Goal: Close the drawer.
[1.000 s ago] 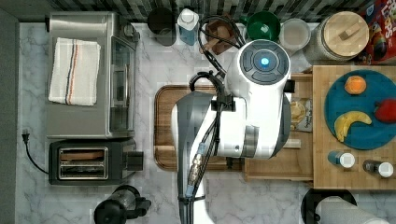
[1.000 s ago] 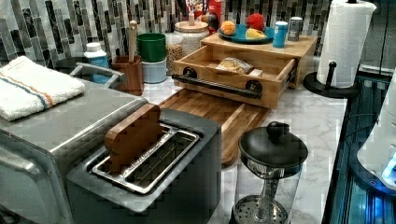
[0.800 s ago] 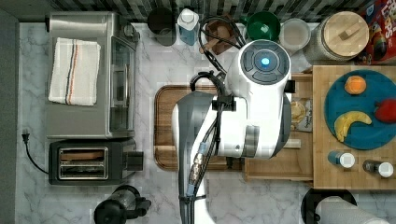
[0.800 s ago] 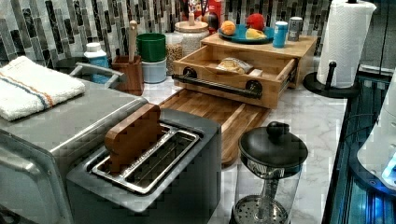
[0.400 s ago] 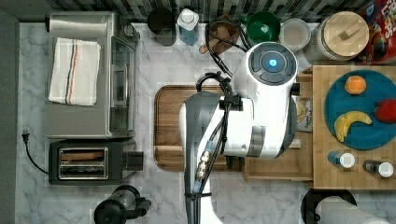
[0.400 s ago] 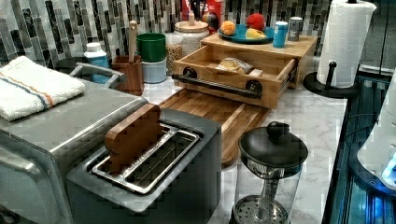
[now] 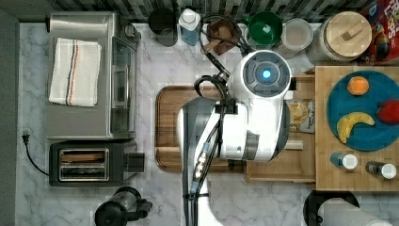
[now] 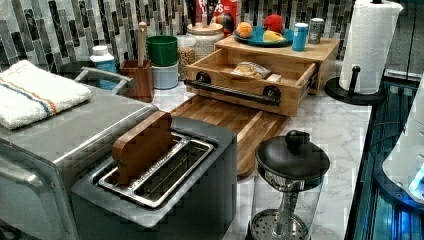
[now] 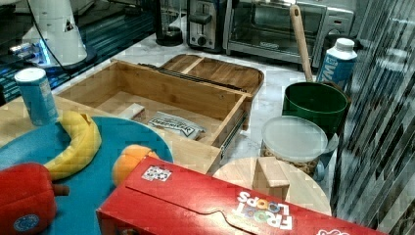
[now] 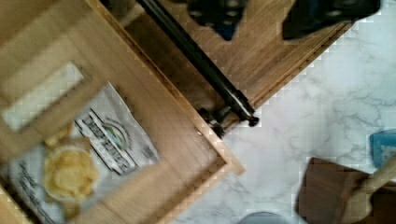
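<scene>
Your gripper [image 10: 280, 16] hangs above the tray [image 8: 235, 125] just outside the drawer's [image 8: 250, 82] black bar handle [image 10: 196, 49], fingers parted and empty. The drawer stands pulled out from under the butcher-block top [image 8: 280, 47], a chip bag [image 10: 88, 154] on its pale plywood floor. Set the fingers flat against the light-wood front, near the handle's middle, and push straight toward the top so the thin-walled box slides without skewing.

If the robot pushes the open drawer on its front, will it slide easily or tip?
The drawer probably slides straight, since a metal rail shows along its side. Its load looks light: a chip bag. The handle bar gives a firm push surface.
</scene>
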You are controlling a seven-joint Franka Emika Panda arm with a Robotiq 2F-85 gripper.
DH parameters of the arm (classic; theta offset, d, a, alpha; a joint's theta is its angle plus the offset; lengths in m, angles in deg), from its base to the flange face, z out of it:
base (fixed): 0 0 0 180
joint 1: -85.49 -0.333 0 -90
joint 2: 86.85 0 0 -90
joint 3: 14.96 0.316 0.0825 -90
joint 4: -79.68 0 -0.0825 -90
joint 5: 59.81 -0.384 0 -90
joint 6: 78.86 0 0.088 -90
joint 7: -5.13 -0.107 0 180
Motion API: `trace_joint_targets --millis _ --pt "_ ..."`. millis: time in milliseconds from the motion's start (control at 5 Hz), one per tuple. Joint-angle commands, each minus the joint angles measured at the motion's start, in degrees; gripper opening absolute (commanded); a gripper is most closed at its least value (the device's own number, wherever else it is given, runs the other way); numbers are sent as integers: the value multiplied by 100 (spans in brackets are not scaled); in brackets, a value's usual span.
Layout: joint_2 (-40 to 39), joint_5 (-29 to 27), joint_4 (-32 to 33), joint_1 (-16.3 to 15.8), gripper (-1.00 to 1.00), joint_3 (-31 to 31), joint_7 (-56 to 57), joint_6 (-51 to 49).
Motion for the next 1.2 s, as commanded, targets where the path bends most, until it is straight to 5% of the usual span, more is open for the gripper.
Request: trace_joint_targets --millis 200,400,600,1200 --pt "659 -297 987 -378 100 940 1142 212" --pt "660 -248 1184 -404 100 1085 1711 338" --pt "614 -475 1336 -399 -100 1116 2149 525" --pt "130 -130 1797 -35 -100 1104 2846 1512"
